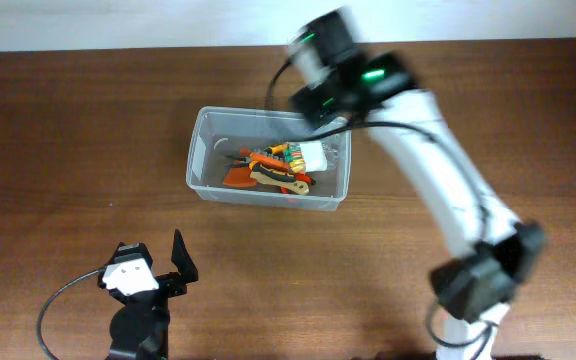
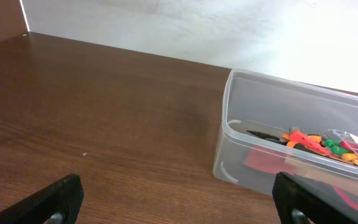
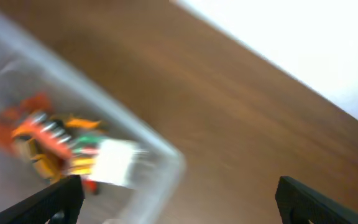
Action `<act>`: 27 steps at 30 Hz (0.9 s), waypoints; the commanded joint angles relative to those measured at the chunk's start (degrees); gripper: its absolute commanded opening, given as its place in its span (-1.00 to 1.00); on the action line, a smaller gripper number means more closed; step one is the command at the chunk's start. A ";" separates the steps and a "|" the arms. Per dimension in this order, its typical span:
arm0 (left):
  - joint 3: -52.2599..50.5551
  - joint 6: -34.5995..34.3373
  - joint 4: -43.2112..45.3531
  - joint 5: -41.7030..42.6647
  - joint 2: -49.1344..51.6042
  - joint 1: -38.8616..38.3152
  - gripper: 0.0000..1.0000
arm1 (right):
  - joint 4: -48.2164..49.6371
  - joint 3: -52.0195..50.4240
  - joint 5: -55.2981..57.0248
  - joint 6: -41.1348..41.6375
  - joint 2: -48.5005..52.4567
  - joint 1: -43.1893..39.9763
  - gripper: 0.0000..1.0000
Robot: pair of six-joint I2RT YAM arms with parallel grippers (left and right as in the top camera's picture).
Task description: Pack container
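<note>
Hovering over the far right corner of the container [image 1: 196, 150], my right pincer [image 3: 182, 208] gapes empty. My left pincer [image 2: 179, 208], spread too, sits well apart.

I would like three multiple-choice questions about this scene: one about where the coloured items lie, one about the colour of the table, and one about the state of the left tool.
1. Where do the coloured items lie?
A. on the bare wood
B. inside the container
C. stacked outside, against its wall

2. What colour is the table?
A. white
B. green
C. dark brown

3. In what state is the left tool?
A. open and empty
B. shut on a white box
C. shut on the container's rim

Answers:
1 B, since the overhead view shows them all within the container's walls.
2 C, since dark brown wood grain shows all around the container.
3 A, since its fingers stand wide apart with only table between them.
</note>
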 commanded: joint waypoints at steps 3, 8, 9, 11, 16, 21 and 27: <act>-0.17 0.50 -0.09 -0.20 -0.35 -0.22 0.99 | -0.94 0.98 1.57 7.98 -3.78 -10.01 0.97; -0.17 0.50 -0.09 -0.20 -0.35 -0.22 0.99 | -1.44 0.98 1.42 8.07 -3.65 -17.33 0.97; -0.17 0.50 -0.09 -0.20 -0.35 -0.22 0.99 | -1.53 0.98 1.42 8.07 -3.65 -17.90 0.98; -0.15 0.50 -0.09 -0.20 -0.35 -0.22 0.98 | -1.51 0.98 1.44 8.04 -3.65 -19.19 0.97; -0.17 0.50 -0.09 -0.20 -0.35 -0.22 0.98 | -1.49 0.98 1.44 8.04 -3.65 -20.98 0.97; -0.17 0.50 -0.09 -0.20 -0.35 -0.22 0.99 | -1.49 0.98 1.42 8.04 -3.65 -21.07 0.97; -0.15 0.50 -0.09 -0.20 -0.35 -0.20 0.98 | -1.51 0.98 1.44 8.04 -3.65 -21.07 0.97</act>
